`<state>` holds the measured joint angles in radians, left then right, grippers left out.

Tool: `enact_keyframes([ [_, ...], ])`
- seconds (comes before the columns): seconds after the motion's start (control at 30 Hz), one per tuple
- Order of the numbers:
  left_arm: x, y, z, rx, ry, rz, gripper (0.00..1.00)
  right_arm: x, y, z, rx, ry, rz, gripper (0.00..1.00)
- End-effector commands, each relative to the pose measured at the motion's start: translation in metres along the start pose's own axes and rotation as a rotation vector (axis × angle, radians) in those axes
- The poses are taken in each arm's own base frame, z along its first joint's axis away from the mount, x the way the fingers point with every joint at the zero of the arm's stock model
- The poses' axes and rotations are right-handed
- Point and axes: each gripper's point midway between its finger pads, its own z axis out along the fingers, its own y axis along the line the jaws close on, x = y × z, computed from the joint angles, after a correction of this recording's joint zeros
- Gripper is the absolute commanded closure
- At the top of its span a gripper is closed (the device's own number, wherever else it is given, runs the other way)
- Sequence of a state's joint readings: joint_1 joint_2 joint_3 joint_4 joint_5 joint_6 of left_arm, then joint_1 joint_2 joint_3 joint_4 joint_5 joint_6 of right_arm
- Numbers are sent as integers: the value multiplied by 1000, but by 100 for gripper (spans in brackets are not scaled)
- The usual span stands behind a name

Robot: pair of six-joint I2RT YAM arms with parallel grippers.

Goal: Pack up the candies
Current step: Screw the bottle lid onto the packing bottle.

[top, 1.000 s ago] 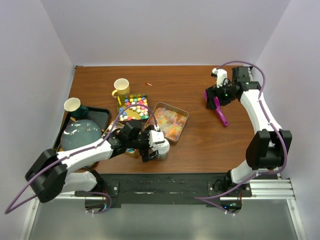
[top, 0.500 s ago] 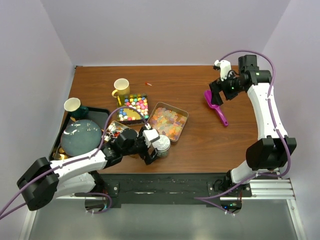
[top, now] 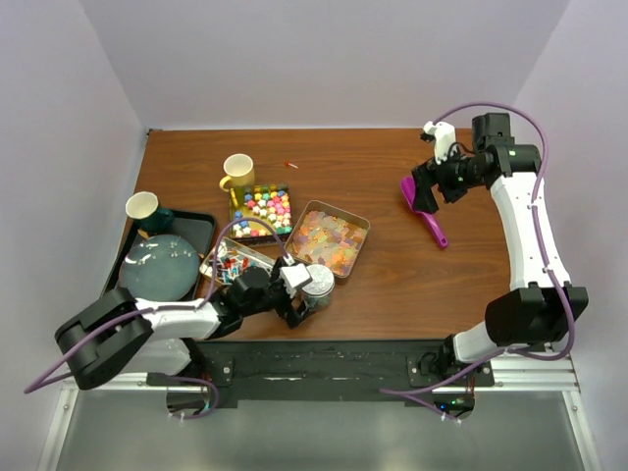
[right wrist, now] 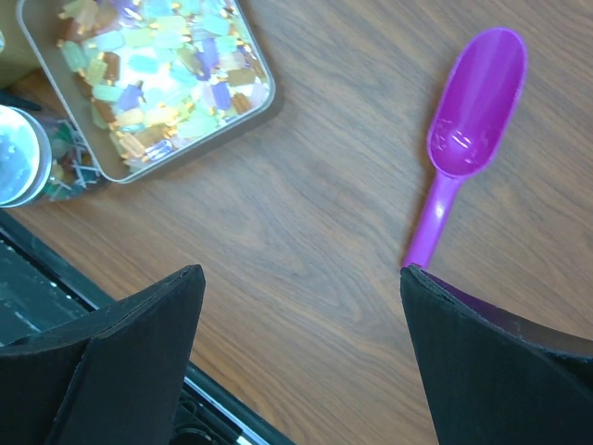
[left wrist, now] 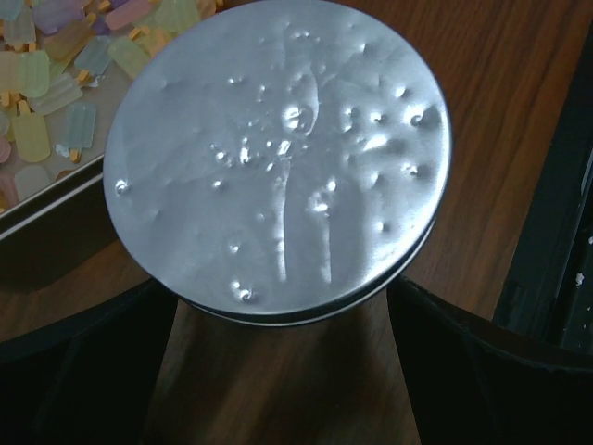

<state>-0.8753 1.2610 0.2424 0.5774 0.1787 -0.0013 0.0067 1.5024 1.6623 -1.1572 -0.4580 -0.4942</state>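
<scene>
Because the left pincer (left wrist: 283, 311) stands spread wide on either side of the silver-lidded jar (left wrist: 278, 158), close to the near edge of the desk (top: 392, 285), an off-centre closing could well skid or tip the jar. It would go into the tin of pale translucent candies (top: 332, 240) just beyond. With the lid on, no candy can go in yet.

Whether the finger pads already touch the jar's wall cannot be told. The lid hides the jar's body from above, and its contents are hard to make out. Just left of the jar, the wrapped sweets (top: 231, 263) are partly covered by the left arm. Farther beyond the jar lie the multicoloured balls (top: 265, 206), then a yellow mug (top: 237, 172).

Far to the jar's right, the right pincer (right wrist: 301, 287) hangs spread and empty, above the purple scoop (right wrist: 473, 102). The scoop's thin handle lies flat on the desk, so a grab there may slip.
</scene>
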Motion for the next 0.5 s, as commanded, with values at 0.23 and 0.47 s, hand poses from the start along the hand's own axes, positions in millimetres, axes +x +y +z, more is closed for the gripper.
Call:
enact_keyframes([
  [0.23, -34, -36, 12, 147, -252, 226, 5, 2, 96, 37, -341, -31, -213, 55],
  [0.47, -29, -46, 27, 200, -296, 351, 0, 5, 149, 65, -494, -27, -309, 100],
])
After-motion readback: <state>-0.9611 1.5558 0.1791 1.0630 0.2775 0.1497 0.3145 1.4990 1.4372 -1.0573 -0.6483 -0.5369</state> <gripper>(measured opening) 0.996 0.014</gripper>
